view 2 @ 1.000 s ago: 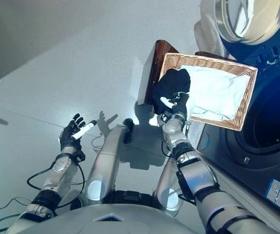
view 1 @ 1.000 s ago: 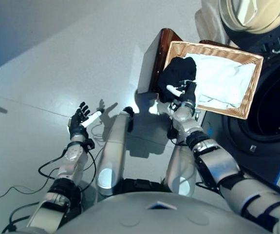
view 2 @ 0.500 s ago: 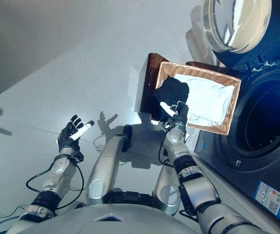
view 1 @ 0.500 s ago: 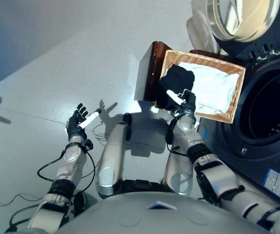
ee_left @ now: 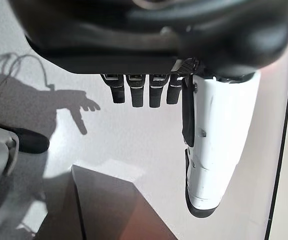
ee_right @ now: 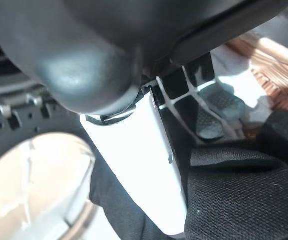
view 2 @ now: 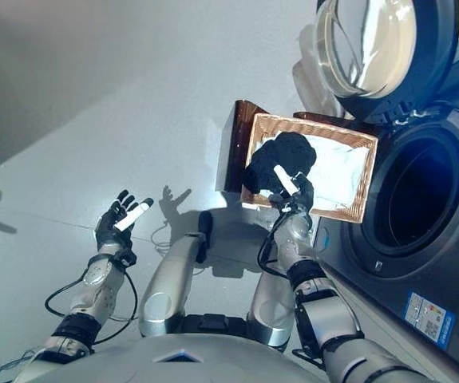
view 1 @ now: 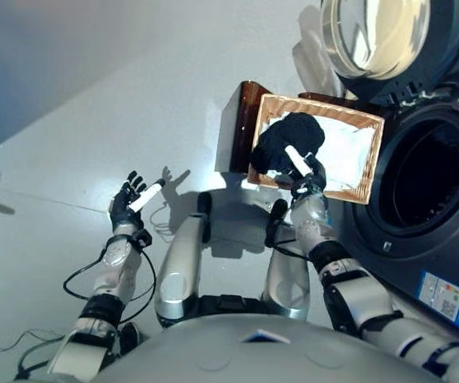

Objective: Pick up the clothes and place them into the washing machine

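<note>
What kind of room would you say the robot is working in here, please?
Most likely a laundry area or a mock-up of one: a front-loading washing machine stands with its round door swung open, and beside it a wicker basket holds white cloth under a black garment in the robot's hand, on a plain grey floor.

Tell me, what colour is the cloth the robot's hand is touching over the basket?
Black. The black cloth is held in the right hand above the white cloth in the wicker basket; the left eye view shows it best.

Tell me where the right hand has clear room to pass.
The drum opening right of the basket is dark and unblocked, door swung up. Bare floor lies left of the stool. The basket is crowded: white cloth inside, black garment and right hand above.
</note>
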Robot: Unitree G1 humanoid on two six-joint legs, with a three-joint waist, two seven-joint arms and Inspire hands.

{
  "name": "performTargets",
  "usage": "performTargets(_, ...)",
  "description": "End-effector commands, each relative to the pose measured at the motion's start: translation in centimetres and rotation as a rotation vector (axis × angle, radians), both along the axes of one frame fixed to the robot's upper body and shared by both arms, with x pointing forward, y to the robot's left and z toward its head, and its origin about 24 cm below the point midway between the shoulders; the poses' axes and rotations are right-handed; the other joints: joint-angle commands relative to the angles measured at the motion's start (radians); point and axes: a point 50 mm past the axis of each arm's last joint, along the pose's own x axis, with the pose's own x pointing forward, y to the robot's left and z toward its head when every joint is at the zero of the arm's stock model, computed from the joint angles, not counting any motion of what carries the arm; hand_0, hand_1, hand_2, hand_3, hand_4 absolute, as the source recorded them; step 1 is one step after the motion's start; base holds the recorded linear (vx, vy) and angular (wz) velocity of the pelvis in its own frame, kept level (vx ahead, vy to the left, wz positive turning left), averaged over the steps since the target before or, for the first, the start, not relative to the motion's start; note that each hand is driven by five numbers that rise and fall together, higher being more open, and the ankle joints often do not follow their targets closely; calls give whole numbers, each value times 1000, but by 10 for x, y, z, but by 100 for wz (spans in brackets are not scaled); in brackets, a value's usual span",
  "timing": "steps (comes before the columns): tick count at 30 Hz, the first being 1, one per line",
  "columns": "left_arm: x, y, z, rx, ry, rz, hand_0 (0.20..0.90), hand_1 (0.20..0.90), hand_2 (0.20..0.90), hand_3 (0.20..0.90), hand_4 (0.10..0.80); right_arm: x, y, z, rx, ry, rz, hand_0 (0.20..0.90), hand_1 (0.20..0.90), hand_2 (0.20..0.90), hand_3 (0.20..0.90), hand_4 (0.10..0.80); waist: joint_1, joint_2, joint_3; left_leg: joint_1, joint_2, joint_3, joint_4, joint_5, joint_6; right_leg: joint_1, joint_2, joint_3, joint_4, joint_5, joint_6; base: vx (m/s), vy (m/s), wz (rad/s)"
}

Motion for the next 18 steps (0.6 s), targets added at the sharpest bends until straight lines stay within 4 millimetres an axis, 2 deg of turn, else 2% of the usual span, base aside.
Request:
performTargets(1, 0, 17, 12, 11, -97, 56, 900, 900, 900, 900, 800, 8, -18, 25, 25, -203, -68, 200, 200, 200, 200, 300, 5, 5, -56, 58, -15, 2, -174, 85, -18, 47, 31, -3, -75, 39, -40, 50, -16, -5)
performTargets(7, 1, 15, 10, -19, -104, 66, 900, 900, 900, 900, 800, -8, -29, 14, 149, -237, -120, 200, 200, 200, 200, 300, -9, -13, -81, 116, 7, 8, -215, 98, -30, 103, 41, 4, -138, 61, -32, 61, -23, -6)
performTargets(18, -6, 12, 6, -71, -106, 82, 900, 900, 900, 900, 800, -35, -52, 2, 305, -317, -284, 200, 200, 200, 200, 300, -43, -8, -104, 204, 26, 30, -270, 105, -37, 146, 57, 22, -153, 52, -25, 57, -14, -10)
